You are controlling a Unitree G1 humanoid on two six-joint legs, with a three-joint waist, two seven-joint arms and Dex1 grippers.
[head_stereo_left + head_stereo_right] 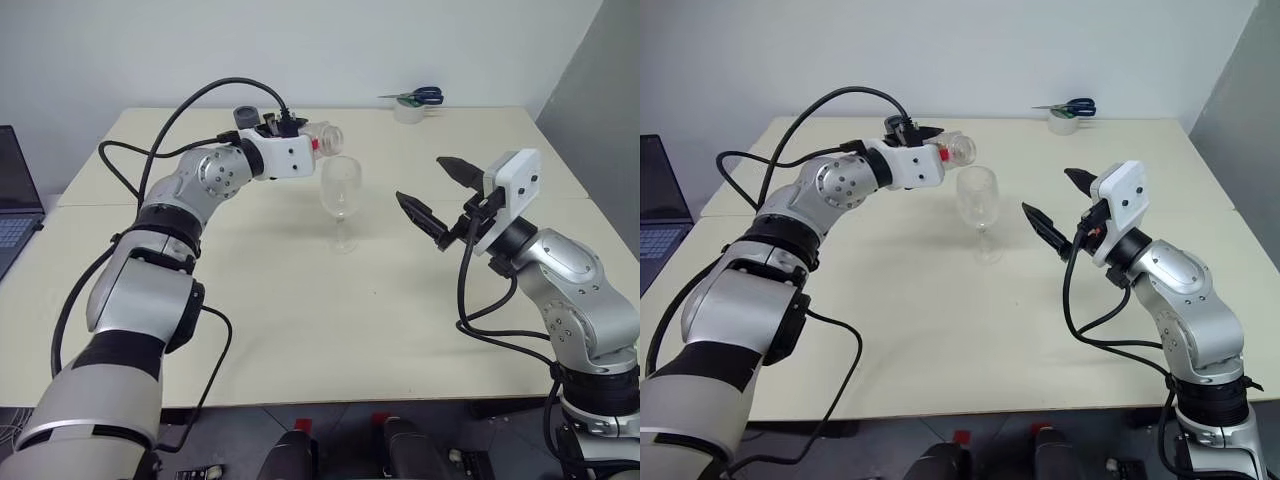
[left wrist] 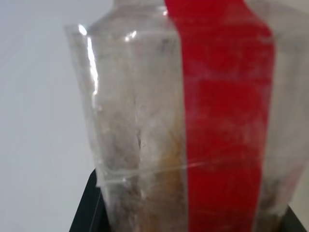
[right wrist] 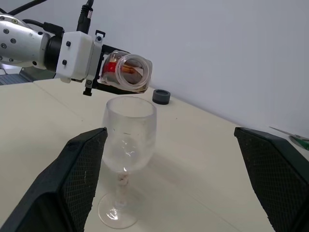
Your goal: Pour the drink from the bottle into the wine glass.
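Clear wine glass stands upright mid-table. L gripper clamped on bottle, tipped on its side, mouth just above glass rim. Bit of amber drink inside bottle. R gripper fully open, empty, near glass on opposite side from bottle.
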